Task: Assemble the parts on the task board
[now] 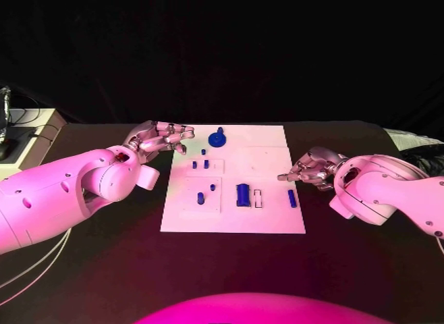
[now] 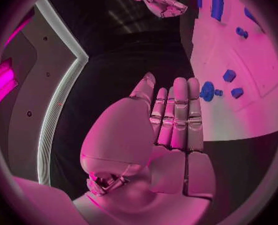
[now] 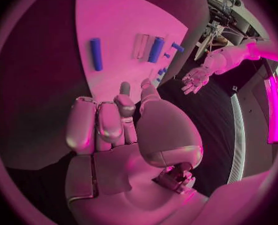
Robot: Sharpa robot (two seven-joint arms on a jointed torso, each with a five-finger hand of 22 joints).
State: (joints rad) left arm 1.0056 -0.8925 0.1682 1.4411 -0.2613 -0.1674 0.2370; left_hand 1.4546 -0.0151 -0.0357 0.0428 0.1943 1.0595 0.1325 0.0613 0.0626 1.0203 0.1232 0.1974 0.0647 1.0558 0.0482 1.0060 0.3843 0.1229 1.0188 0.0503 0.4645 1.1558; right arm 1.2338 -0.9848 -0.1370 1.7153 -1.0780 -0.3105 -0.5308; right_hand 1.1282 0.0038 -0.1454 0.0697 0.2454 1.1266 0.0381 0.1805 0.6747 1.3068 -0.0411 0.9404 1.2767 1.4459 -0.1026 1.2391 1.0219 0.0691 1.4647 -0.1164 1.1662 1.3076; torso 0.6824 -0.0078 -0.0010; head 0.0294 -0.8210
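No part is in either hand, so this looks like the approach step, before any pick. Both hands hover at the sides of the task board [image 1: 234,216].

The left hand [image 1: 162,138] is beside the board's far-left corner. In the left wrist view its fingers [image 2: 179,116] lie straight and close together, holding nothing. The round blue part [image 1: 217,140] lies on the board just past those fingertips, apart from them. Two small blue pegs [image 1: 200,163] sit a little nearer the robot, also untouched.

The right hand [image 1: 312,167] is at the board's right edge. In the right wrist view its fingers [image 3: 108,122] are curled inward, loosely bunched, with nothing between them. The blue rod [image 1: 292,198] is the closest part to these fingers, near but not touching. The thick blue block [image 1: 242,194] stands further in toward the board's middle, with a pale slot piece [image 1: 258,198] between it and the rod. Another small blue part [image 1: 201,198] lies on the board's left half, well apart from both hands.

Next move, as a guess: one hand has to reach over the board, spread its fingers and come down on a part. The right hand would need to uncurl first. The rod is thin and lies flat, so it may roll away if it is nudged before it is pinched.
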